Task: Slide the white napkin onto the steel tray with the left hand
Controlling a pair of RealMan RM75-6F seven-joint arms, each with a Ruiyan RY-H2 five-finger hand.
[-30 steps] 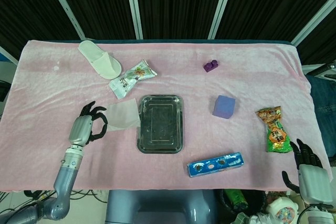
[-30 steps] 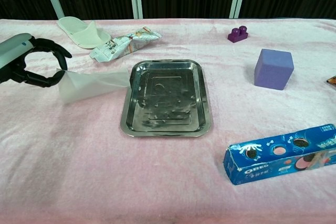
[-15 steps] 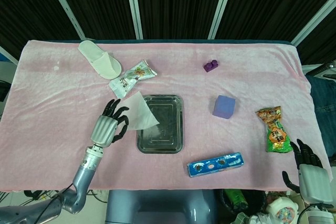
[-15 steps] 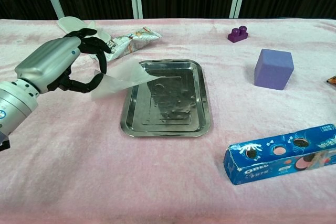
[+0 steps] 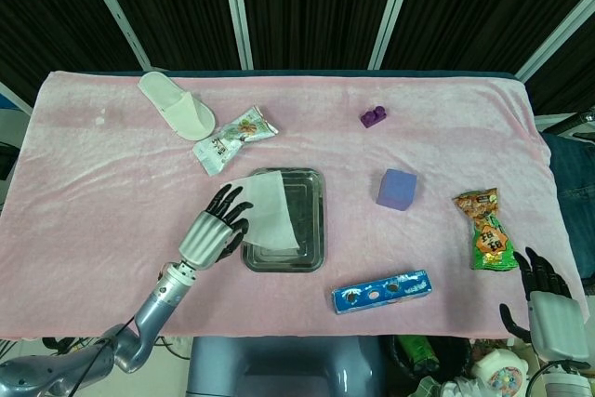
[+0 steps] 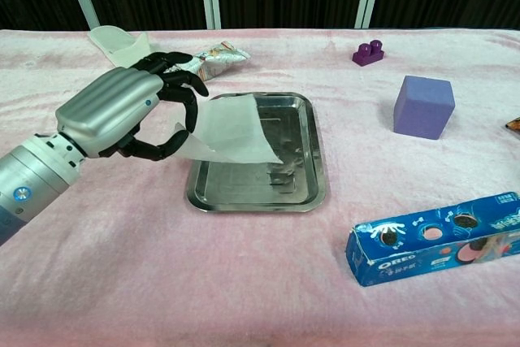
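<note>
— Where's the napkin?

— My left hand (image 6: 122,115) pinches the white napkin (image 6: 231,129) by its left edge; the sheet hangs over the left half of the steel tray (image 6: 305,188), seemingly not lying flat yet.

— How does it handle?

— Light, I'd judge, and limp; it'll slip on steel. The edge is the right hold.

— And around you?

— A soft pink cloth (image 6: 244,282) covers the table, which may drag at paper. Dark curtains hang behind. My right hand (image 5: 548,309) waits off the table's corner, fingers spread, holding nothing.
</note>
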